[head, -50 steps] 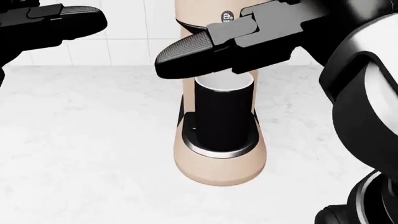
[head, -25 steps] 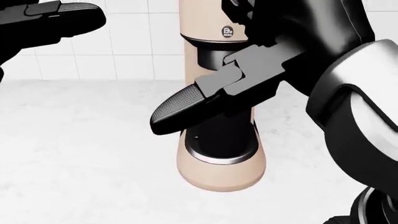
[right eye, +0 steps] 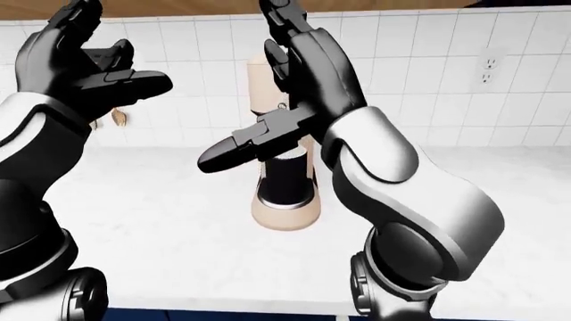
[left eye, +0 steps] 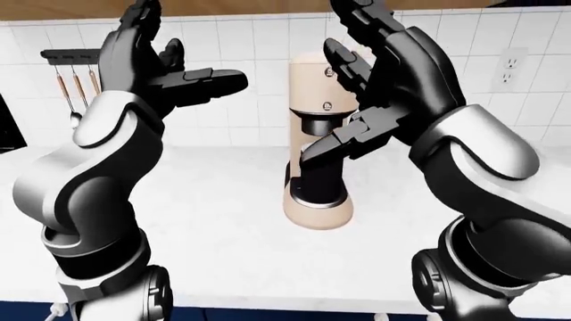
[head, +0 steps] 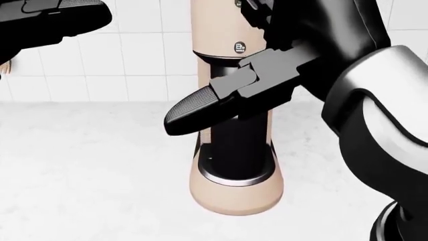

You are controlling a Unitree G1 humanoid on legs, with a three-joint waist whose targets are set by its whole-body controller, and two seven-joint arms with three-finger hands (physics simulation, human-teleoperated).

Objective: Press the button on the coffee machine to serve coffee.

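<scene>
A beige coffee machine [left eye: 314,208] stands on the white counter against the tiled wall. A black cup [head: 237,145] sits in its bay under the spout. I cannot make out the button; only a small logo [head: 239,47] shows on the machine's face. My right hand [left eye: 341,83] is open and raised just in front of the machine's upper part. Its thumb [head: 200,108] crosses in front of the cup's top. My left hand [left eye: 183,53] is open and empty, held high to the left of the machine and apart from it.
The marble counter [left eye: 205,221] runs across the view. A rail with hanging utensils [left eye: 75,73] is on the wall at left, beside a dark appliance edge [left eye: 7,127]. A wall outlet [left eye: 511,67] is at right.
The whole head view has shifted downward, so the camera moved. My right hand's thumb has dropped relative to the machine and now hides the cup's rim. Both hands stay open.
</scene>
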